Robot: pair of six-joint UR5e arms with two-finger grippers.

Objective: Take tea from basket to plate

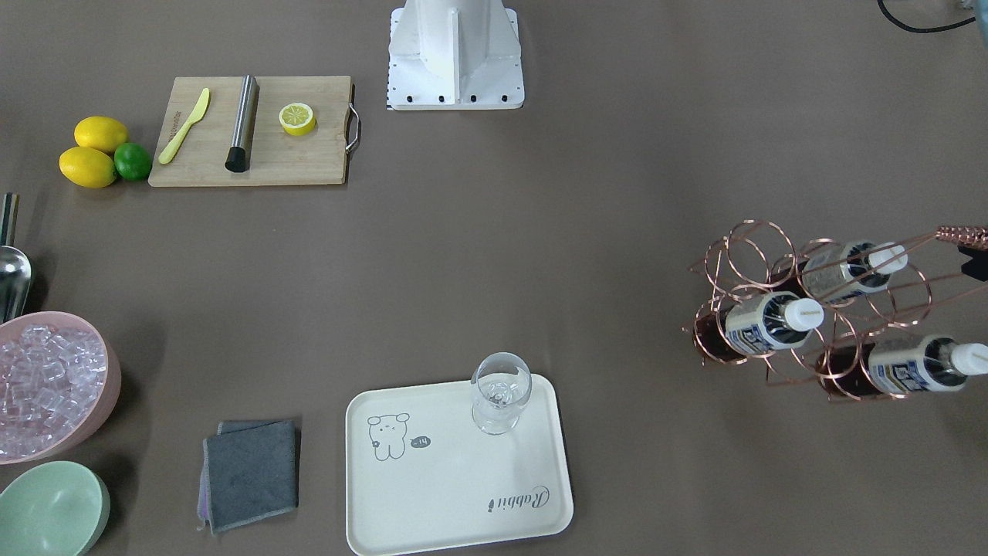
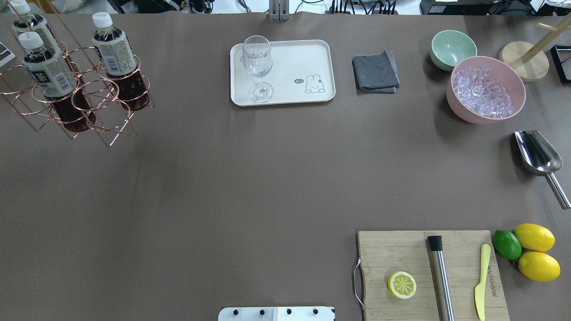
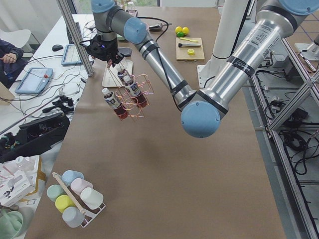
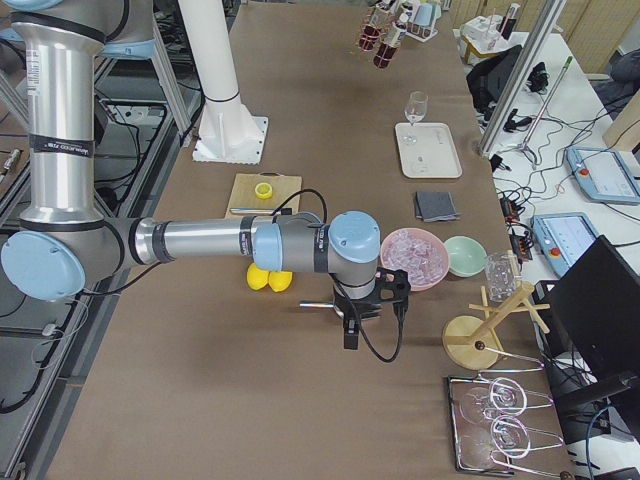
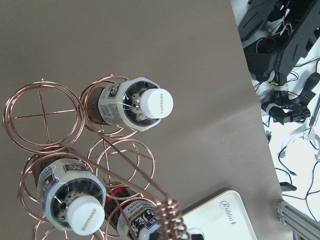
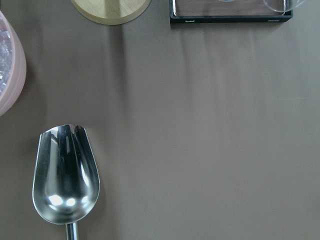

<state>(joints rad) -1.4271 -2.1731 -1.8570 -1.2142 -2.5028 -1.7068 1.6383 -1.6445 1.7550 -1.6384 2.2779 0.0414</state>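
overhead exterior: basket (image 2: 96,95) (three teas (image 2: 113,50))

Outstretched left arm (image 3: 164,69), left gripper (image 3: 113,59) aloft; right gripper (image 4: 352,330) well above the table, downward.

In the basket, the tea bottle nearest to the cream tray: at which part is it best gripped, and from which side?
Probably at the neck just under the white cap of that tea bottle, coming from above along its leaning axis, on the side facing the plate. Its dark lower body sits inside the wire rings of the basket, so only the top stands free.
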